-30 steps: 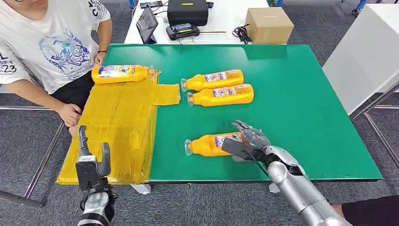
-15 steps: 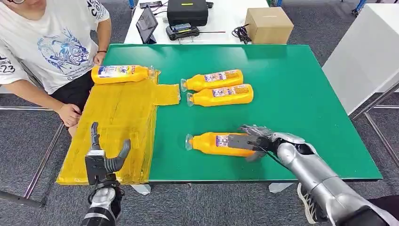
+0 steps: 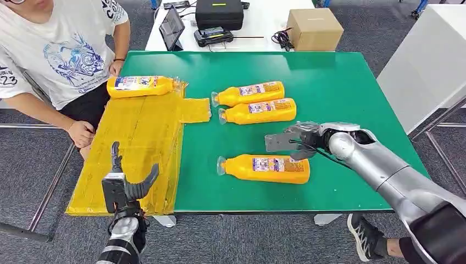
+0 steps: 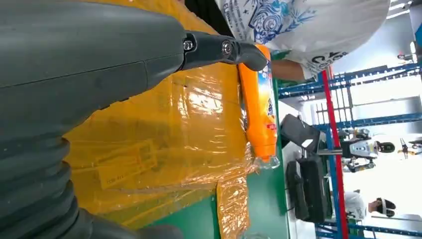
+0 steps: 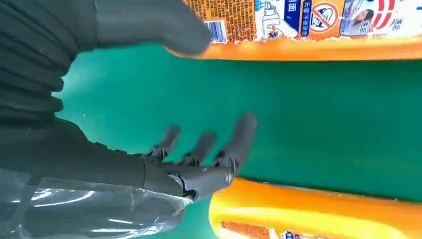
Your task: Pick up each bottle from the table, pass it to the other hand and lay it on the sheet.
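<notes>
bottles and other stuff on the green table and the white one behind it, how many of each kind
orange bottles: 4 — one on the yellow sheet at, two side by side at and, one near the right hand at
yellow sheets: 1
cardboard boxes: 1
black cases: 1
tablets: 1
total: 8

Right hand (image 3: 291, 141) hovers empty, fingers spread, nearest orange bottle (image 3: 265, 168) lying just below the fingertips; left hand (image 3: 125, 186) is empty over the yellow sheet (image 3: 140, 137).
</notes>
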